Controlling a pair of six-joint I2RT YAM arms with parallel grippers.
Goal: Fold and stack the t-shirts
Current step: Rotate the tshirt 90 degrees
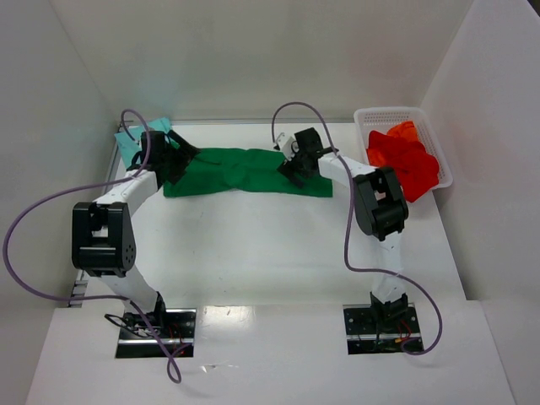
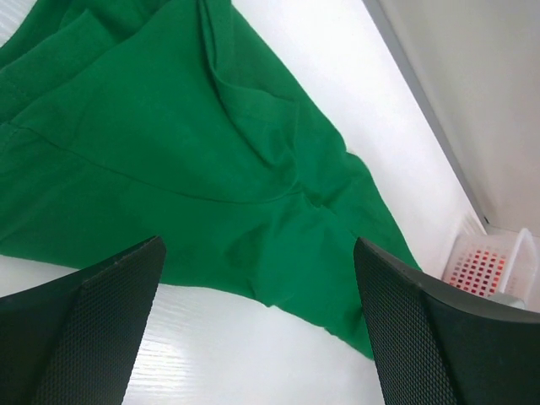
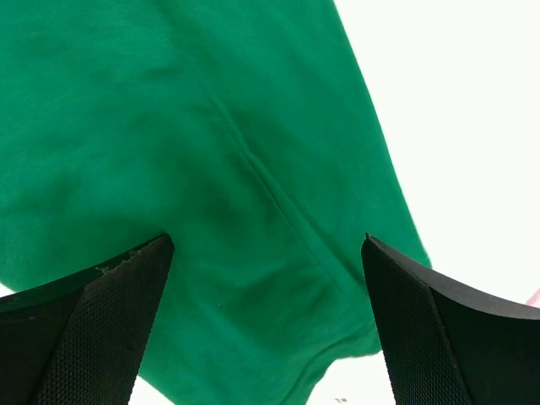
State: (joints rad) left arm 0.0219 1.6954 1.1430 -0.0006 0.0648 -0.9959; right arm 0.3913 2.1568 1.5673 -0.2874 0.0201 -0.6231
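Note:
A dark green t-shirt (image 1: 245, 172) lies folded into a long strip across the far middle of the table. It fills the left wrist view (image 2: 169, 152) and the right wrist view (image 3: 211, 169). My left gripper (image 1: 177, 156) is open above its left end, near the shirt's edge (image 2: 278, 304). My right gripper (image 1: 297, 169) is open above its right end, jaws wide over a corner of the cloth (image 3: 278, 337). A pale teal t-shirt (image 1: 137, 140) lies folded at the far left behind the left gripper. Bright red t-shirts (image 1: 403, 159) are piled in the basket.
A white plastic mesh basket (image 1: 380, 116) stands at the far right against the wall; it also shows in the left wrist view (image 2: 494, 266). White walls enclose the table on three sides. Purple cables loop from both arms.

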